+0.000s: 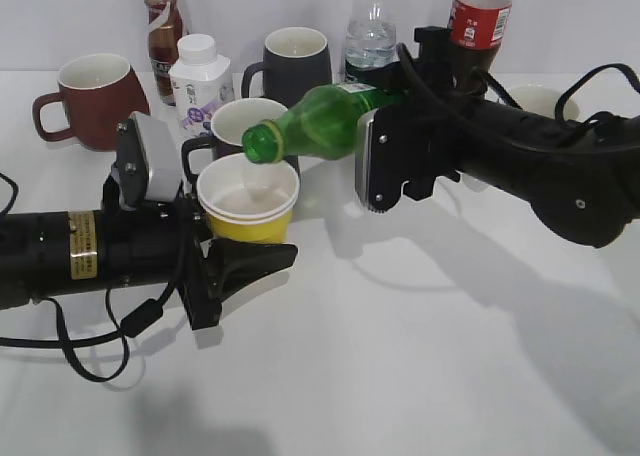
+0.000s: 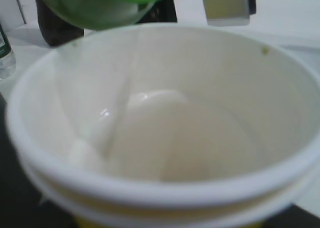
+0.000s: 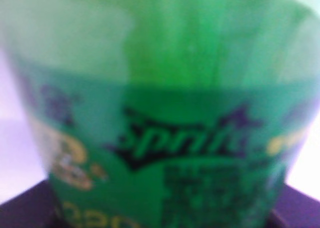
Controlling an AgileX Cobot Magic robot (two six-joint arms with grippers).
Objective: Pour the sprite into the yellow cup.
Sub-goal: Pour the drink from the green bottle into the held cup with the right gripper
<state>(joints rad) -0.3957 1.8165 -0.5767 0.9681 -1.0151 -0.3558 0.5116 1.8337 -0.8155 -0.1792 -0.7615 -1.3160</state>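
Note:
The sprite bottle (image 1: 320, 121) is green and tilted almost flat, its mouth down-left over the yellow cup (image 1: 247, 216). My right gripper (image 1: 385, 116) is shut on the bottle's labelled body, which fills the right wrist view (image 3: 165, 138). My left gripper (image 1: 235, 261) is shut on the yellow cup and holds it upright just above the table. The cup's white inside fills the left wrist view (image 2: 165, 133), with the green bottle (image 2: 100, 5) above its far rim. The fingertips of the right gripper are hidden.
Behind stand a dark red mug (image 1: 92, 101), two dark grey mugs (image 1: 292, 66), a small white bottle (image 1: 200, 81), a brown drink bottle (image 1: 163, 26), a clear water bottle (image 1: 370, 36) and a cola bottle (image 1: 478, 26). A white cup (image 1: 540, 98) sits far right.

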